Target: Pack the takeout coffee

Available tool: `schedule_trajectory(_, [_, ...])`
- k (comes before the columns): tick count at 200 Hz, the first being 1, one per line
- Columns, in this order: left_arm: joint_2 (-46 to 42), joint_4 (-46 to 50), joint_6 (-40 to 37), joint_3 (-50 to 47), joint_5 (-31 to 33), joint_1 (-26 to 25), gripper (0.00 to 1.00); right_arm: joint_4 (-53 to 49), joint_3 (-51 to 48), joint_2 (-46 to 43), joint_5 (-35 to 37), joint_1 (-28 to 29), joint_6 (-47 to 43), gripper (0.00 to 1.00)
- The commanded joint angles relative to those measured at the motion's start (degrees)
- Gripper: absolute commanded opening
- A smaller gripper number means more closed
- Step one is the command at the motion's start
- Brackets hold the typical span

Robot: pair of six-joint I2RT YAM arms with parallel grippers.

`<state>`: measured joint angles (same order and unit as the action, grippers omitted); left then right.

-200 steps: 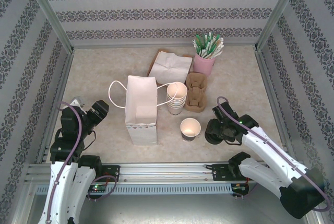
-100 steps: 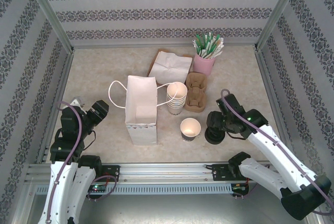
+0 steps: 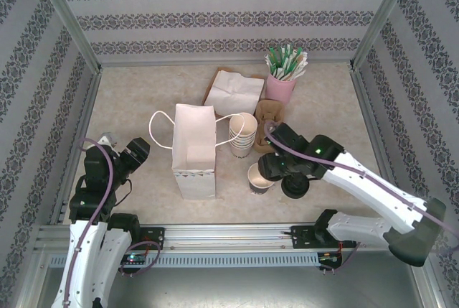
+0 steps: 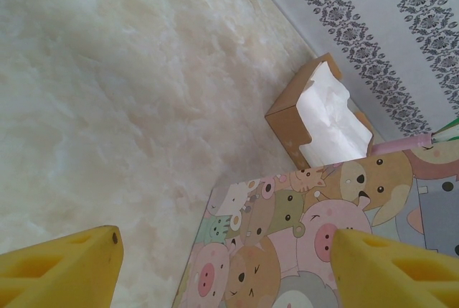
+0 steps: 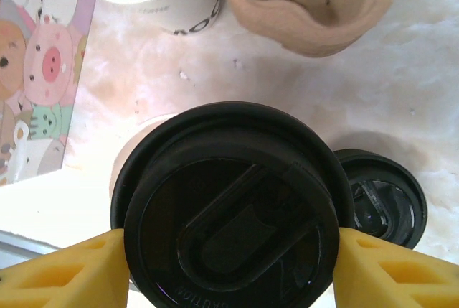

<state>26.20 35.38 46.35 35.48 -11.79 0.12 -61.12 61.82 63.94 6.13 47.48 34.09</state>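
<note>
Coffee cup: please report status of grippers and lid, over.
Left gripper open, by paper bag. Right gripper shut on black lid, over the cup; seated, cannot tell. Bag mouth open.

A robotics lab test cell dressed as a café counter: aluminium frame posts [image 3: 68,24] carry panels of striped damask wallpaper [image 3: 229,14] on the left, far and right sides of a marble-look tabletop [image 3: 129,100]. A left arm [image 3: 84,250] and a right arm [image 3: 373,189] are bolted to a slotted rail [image 3: 229,235] at the near edge. The props are coffee-shop stock: a white handled paper bag [image 3: 193,146], stacked paper cups [image 3: 242,132], a pulp cup carrier [image 3: 271,110], a black sip lid [image 5: 229,207] and a pink cup of green-and-white sticks [image 3: 281,87]
</note>
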Motion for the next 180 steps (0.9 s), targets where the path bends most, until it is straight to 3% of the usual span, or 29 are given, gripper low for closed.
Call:
schedule_trajectory(1, [0.3,-0.1,-1.4,1.4,-0.4,0.5,0.77,-2.1,2.4,2.3,-0.1,2.0,-1.2,0.66])
schedule_trajectory(105, [0.4,0.1,-1.6,1.2,-0.4,0.6,0.77,-0.6,3.3,10.1,-2.4,4.6,-0.2,0.67])
schedule_trajectory(180, [0.3,0.0,-1.6,1.0,-0.5,0.6,0.77,0.2,2.3,10.9,-1.2,5.1,1.0,0.66])
